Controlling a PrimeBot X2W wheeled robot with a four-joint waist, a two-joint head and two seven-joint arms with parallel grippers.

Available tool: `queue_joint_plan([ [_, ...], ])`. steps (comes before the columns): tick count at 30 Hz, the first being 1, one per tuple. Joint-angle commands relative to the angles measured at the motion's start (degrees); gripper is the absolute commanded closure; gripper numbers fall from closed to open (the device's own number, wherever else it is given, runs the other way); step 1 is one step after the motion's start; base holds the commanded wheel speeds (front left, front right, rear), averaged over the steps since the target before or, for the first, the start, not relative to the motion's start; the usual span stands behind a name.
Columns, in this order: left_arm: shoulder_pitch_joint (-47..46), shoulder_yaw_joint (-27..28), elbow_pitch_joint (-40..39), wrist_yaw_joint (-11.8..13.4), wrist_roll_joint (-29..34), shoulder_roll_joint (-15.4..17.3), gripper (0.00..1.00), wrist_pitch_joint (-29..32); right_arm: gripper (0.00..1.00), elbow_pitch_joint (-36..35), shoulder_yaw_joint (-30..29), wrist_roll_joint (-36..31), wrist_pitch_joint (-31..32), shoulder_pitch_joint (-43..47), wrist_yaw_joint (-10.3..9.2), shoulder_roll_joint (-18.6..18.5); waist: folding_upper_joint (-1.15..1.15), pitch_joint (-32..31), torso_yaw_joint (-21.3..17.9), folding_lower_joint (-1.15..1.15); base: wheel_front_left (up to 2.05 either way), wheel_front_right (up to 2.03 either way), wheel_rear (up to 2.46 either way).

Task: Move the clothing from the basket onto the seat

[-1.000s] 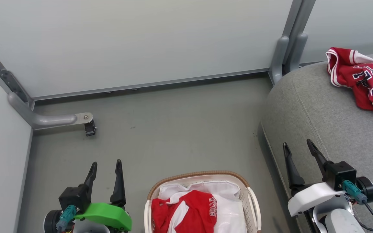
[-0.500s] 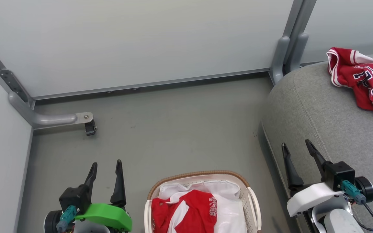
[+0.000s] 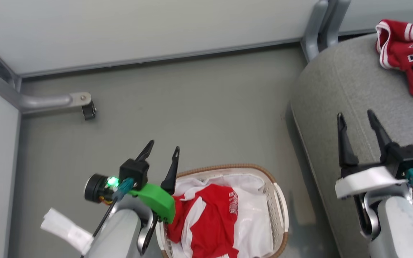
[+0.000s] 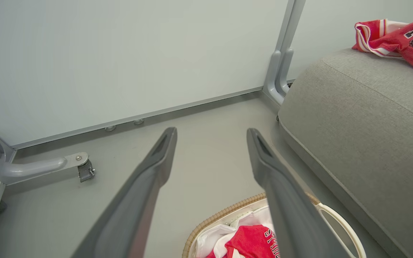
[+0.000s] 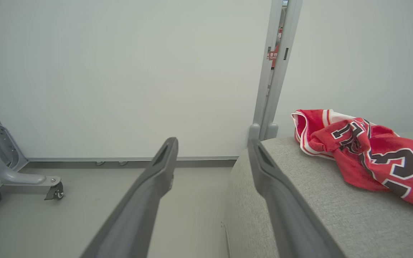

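Grey floor (image 3: 192,107) and pale wall panels (image 3: 156,28) frame your workspace. Your left end effector (image 3: 164,145) hangs released just beside the basket (image 3: 224,167), at its far left rim. Inside, one red garment (image 3: 213,215) lies on the white lining (image 3: 256,222). Your right end effector (image 3: 355,114) is released above the seat (image 3: 335,93), and the jersey (image 3: 411,57) lies near the seat's far edge.

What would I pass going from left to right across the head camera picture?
Wheeled metal foot → left gripper → basket holding red clothing → right gripper → red jersey.
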Motion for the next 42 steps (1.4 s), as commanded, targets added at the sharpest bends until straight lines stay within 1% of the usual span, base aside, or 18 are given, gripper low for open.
queue_joint_plan([
  [1, -2.8, -1.2, 2.0, -0.2, 0.6, 0.2, 0.00, 0.0, 0.00, -0.7, -0.3, -0.6, -0.1, -1.7, -0.08, -0.2, 0.00, 7.9, -1.0, 0.00, 0.00, 0.00, 0.00],
  [4, -7.2, -5.4, 8.3, -0.6, 0.8, 0.2, 0.00, 0.6, 0.00, -2.2, -1.0, -0.8, -0.1, -4.4, -0.08, -0.2, 0.00, 12.4, -2.2, 0.00, 0.00, 0.00, 0.00],
  [5, -9.1, -7.3, 11.0, -0.7, 0.7, 0.2, 0.00, 1.7, 0.00, -2.9, -1.0, -0.5, -0.1, -5.7, -0.08, -0.2, 0.00, 14.5, -2.9, 0.00, 0.00, 0.00, 0.00],
  [9, -13.5, -13.1, 17.8, -1.1, 1.1, 0.2, 0.00, 3.9, 0.00, -4.7, -0.5, 0.2, -0.1, -9.1, -0.08, -0.2, 0.00, 19.7, -5.1, 0.00, 0.00, 0.00, 0.00],
  [11, -15.0, -15.0, 20.5, -1.2, 0.6, 0.3, 0.00, 4.5, 0.00, -5.6, 0.1, 0.7, -0.1, -10.5, -0.08, -0.1, 0.00, 22.0, -6.2, 0.00, 0.00, 0.00, 0.00],
  [15, -17.9, -17.6, 24.8, -1.2, 0.7, 0.3, 0.00, 5.4, 0.00, -7.5, 1.1, 1.9, -0.1, -13.1, -0.08, -0.1, 0.00, 26.4, -8.4, 0.00, 0.00, 0.00, 0.00],
  [20, -20.8, -19.6, 29.1, -0.8, 0.8, 0.3, 0.00, 5.7, 0.00, -9.9, 2.1, 3.4, -0.1, -15.5, -0.08, -0.1, 0.00, 31.3, -10.8, 0.00, 0.00, 0.00, 0.00],
  [27, -24.2, -22.0, 34.3, -0.1, 2.5, 0.4, 0.00, 5.6, 0.00, -11.9, 3.4, 5.7, -0.1, -17.7, -0.08, -0.1, 0.00, 35.8, -13.4, 0.00, 0.00, 0.00, 0.00],
  [29, -25.2, -22.3, 35.5, 0.8, 3.0, 0.7, 0.00, 6.0, 0.00, -12.2, 3.9, 6.2, -0.1, -18.2, -0.08, -0.1, 0.00, 36.6, -13.9, 0.00, 0.00, 0.00, 0.00],
  [36, -27.4, -22.6, 37.9, 5.4, 3.3, 1.7, 0.00, 7.7, 0.00, -12.8, 5.3, 7.6, -0.1, -19.3, -0.08, -0.1, 0.00, 37.9, -15.5, 0.00, 0.00, 0.00, 0.00],
  [42, -27.0, -22.4, 39.0, 7.2, 2.4, 2.3, 0.00, 11.0, 0.00, -13.0, 6.1, 8.5, -0.1, -19.3, -0.08, -0.1, 0.00, 38.2, -16.5, 0.00, 0.00, 0.00, 0.00],
])
